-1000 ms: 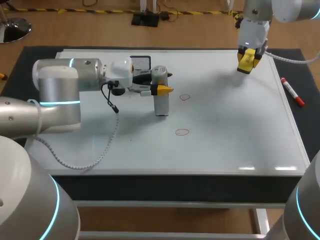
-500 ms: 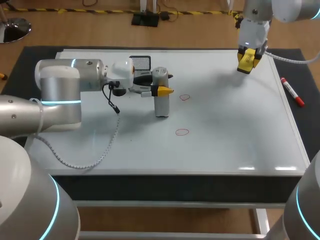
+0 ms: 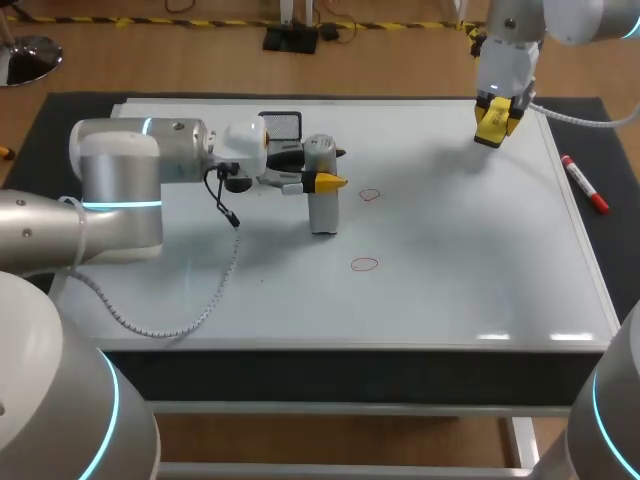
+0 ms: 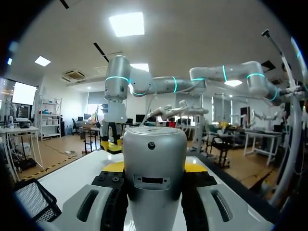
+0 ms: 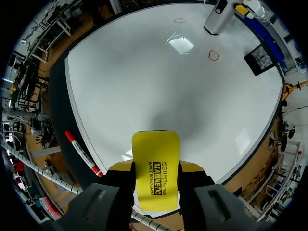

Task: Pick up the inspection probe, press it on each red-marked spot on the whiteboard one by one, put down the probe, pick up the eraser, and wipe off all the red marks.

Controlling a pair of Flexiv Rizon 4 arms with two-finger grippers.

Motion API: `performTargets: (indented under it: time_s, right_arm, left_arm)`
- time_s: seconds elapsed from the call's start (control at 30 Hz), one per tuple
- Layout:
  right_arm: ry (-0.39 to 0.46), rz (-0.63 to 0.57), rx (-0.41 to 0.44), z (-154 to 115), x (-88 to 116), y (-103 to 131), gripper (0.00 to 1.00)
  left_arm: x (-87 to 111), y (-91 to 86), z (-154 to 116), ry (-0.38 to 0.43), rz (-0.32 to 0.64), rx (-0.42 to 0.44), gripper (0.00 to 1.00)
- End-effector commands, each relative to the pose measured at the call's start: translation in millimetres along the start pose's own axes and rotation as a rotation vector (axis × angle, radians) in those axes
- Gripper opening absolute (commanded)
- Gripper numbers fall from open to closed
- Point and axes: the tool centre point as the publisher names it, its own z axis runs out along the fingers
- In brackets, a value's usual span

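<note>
A silver inspection probe stands upright with its lower end at the whiteboard, a little left of the upper red mark. My left gripper is shut on the probe's upper part; in the left wrist view the probe fills the gap between the yellow tips of the left gripper. A second red mark lies nearer the front. My right gripper hangs over the board's far right corner, shut on the yellow eraser. Both red marks show ahead of it.
A red marker lies on the dark mat beside the board's right edge. A black mesh holder sits at the far edge behind the probe. A white cable from my left arm droops over the board's front left.
My left arm has barely moved. The probe, the eraser and the right gripper stay where they were.
</note>
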Motion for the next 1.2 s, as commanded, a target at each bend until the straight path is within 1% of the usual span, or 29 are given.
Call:
performTargets:
  time_s: [0.03,0.2,0.3,0.4,0.5,0.6,0.87,1.03,1.2]
  right_arm:
    - [0.003,-0.002,0.001,-1.3,0.6,-0.7,0.0]
    - [0.003,-0.002,0.001,-1.3,0.6,-0.7,0.0]
    - [0.003,-0.002,0.001,-1.3,0.6,-0.7,0.0]
    - [0.003,-0.002,0.001,-1.3,0.6,-0.7,0.0]
    - [0.003,-0.002,0.001,-1.3,0.6,-0.7,0.0]
    - [0.003,-0.002,0.001,-1.3,0.6,-0.7,0.0]
    - [0.003,-0.002,0.001,-1.3,0.6,-0.7,0.0]
    - [0.003,-0.002,0.001,-1.3,0.6,-0.7,0.0]
    - [0.003,-0.002,0.001,-1.3,0.6,-0.7,0.0]
  left_arm:
    - [-0.1,0.4,0.1,0.001,0.003,0.004,0.0]
    - [3.0,-11.6,-4.7,-0.027,0.01,0.014,0.0]
    - [5.1,-20.4,-13.4,-0.043,0.014,0.04,0.0]
    - [9.6,-29.5,-26.4,-0.061,0.026,0.038,0.0]
    - [13.8,-36.1,-44.6,-0.097,0.037,0.024,0.0]
    - [18.4,-43.4,-69.8,-0.147,0.034,0.023,0.0]
    - [27.9,-54.1,-130.8,-0.27,0.051,-0.008,0.0]
    - [32.0,-58.9,-160.5,-0.31,0.06,-0.025,0.0]
    - [32.3,-60.2,-182.6,-0.331,0.066,-0.037,0.0]
